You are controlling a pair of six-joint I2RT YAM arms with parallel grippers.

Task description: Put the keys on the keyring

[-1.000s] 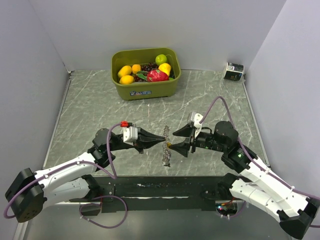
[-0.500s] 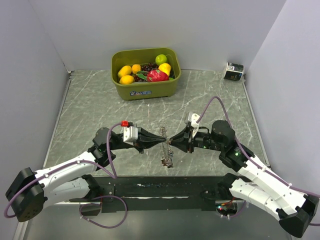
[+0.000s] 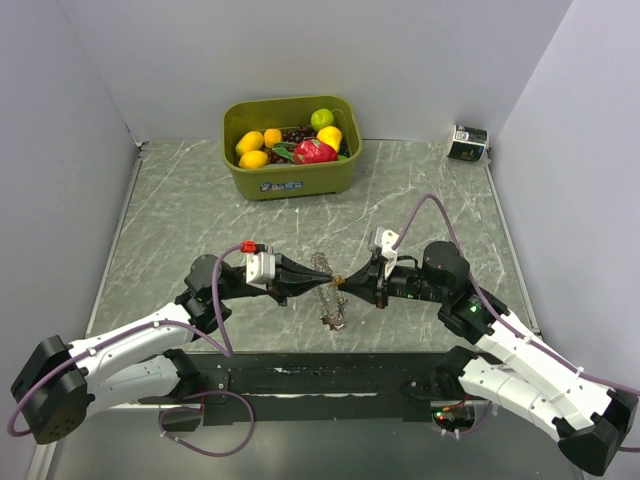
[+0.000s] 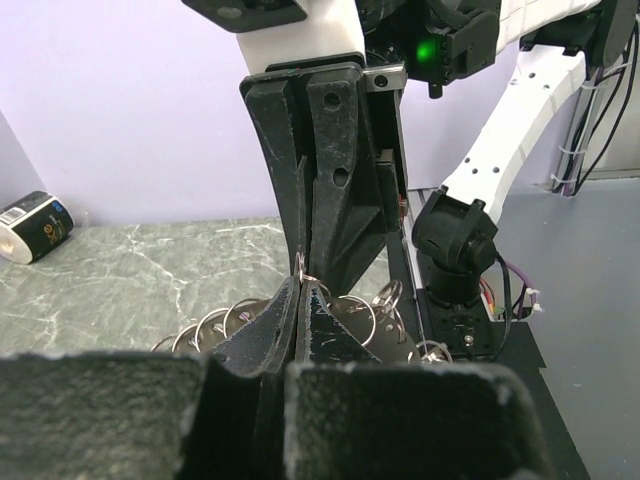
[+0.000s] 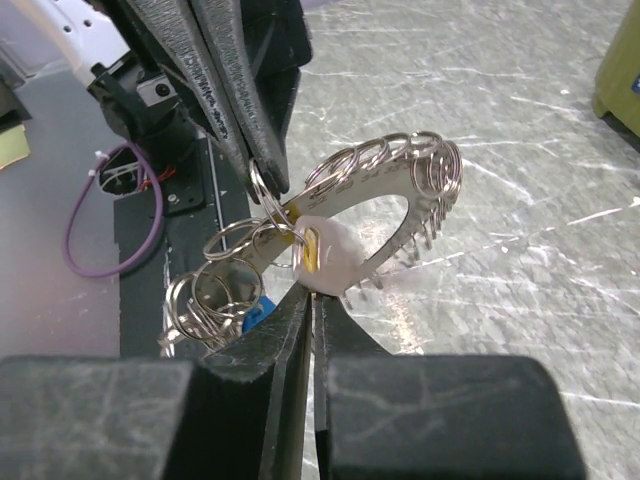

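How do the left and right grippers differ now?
The left gripper pinches a split ring at its tips; the right gripper rests its tips at a white plastic piece. The left gripper points right in the top view, the right gripper points left. Both are shut, meeting tip to tip.

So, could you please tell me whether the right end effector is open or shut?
Shut: the right end effector has its fingers together in the wrist view, pinching the white-headed key.

Silver keyring (image 5: 350,192) strung with small rings, white-headed key (image 5: 335,252), perhaps a blue key (image 5: 258,312) beneath, held aloft
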